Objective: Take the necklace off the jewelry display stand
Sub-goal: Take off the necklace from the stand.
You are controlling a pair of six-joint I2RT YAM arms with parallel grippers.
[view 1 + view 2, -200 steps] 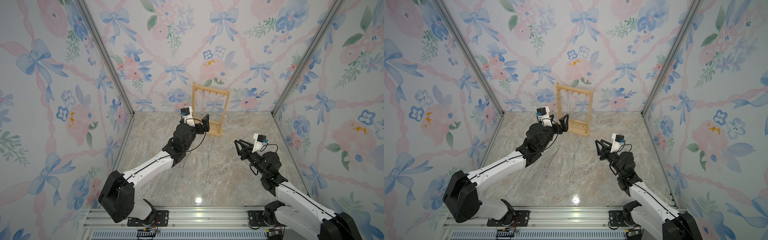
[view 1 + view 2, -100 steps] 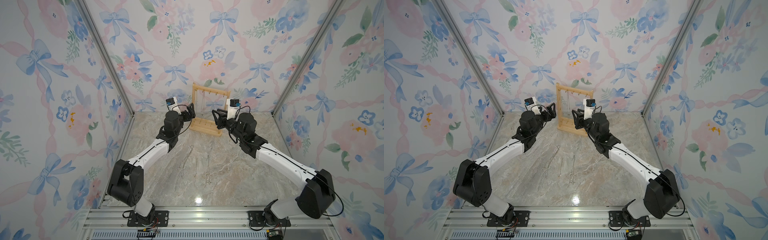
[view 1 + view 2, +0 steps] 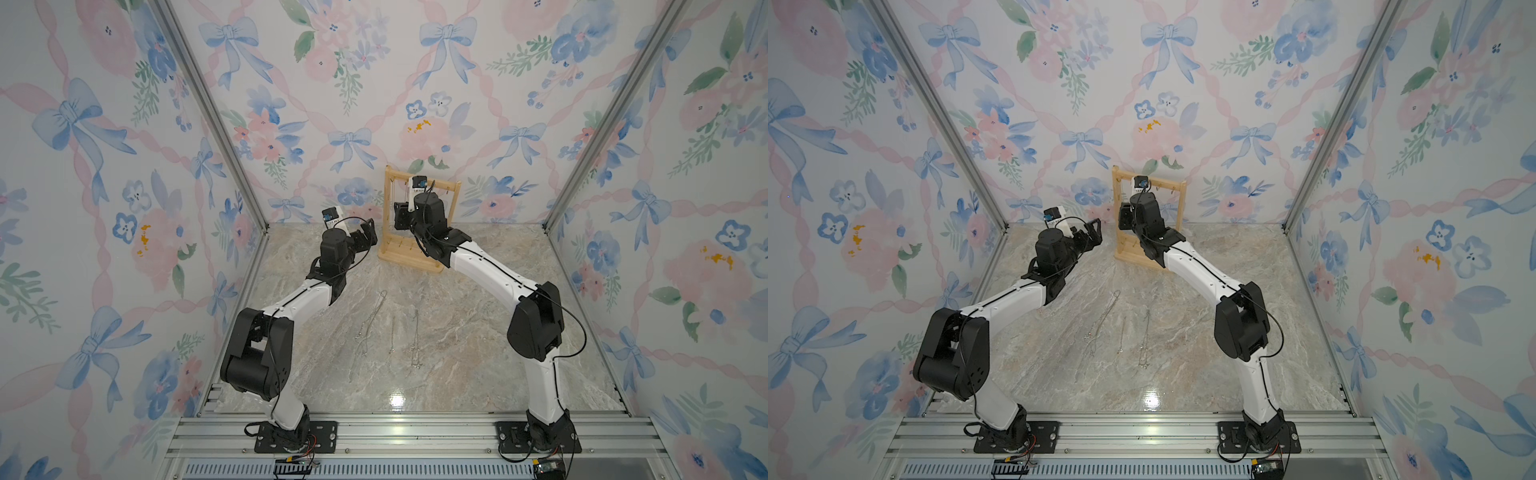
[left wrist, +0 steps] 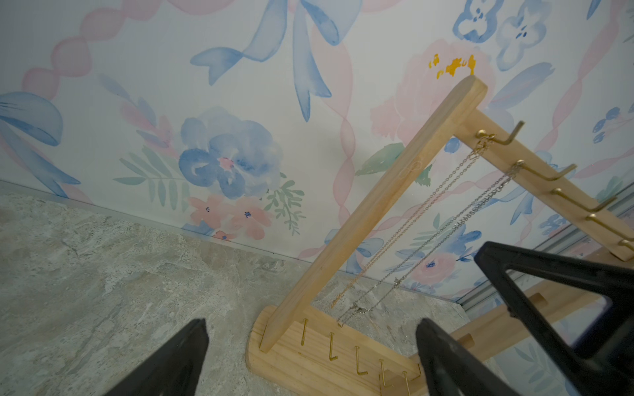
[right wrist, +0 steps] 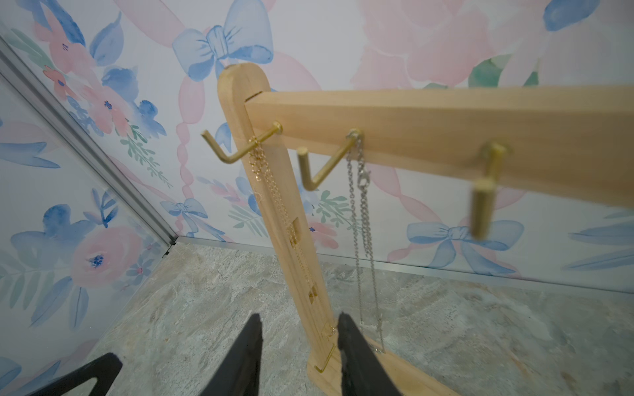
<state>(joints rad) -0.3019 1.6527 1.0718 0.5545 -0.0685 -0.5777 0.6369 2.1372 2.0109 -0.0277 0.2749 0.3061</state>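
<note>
Floral walls, marble floor, and the jewelry display stand at the back carries 1 gold necklace on its end hook, 1 silver necklace on the next, both light, limp, snag-prone chains best pinched high, near the hook, while the right gripper hovers part-spread and empty and the left gripper gapes wide.

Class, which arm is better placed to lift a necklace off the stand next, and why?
Probably the right: the right gripper is high in front of the stand, jaws partly open, close by the hanging gold necklace and silver necklace. The left gripper sits outside the frame, lower, jaws wide.
</note>
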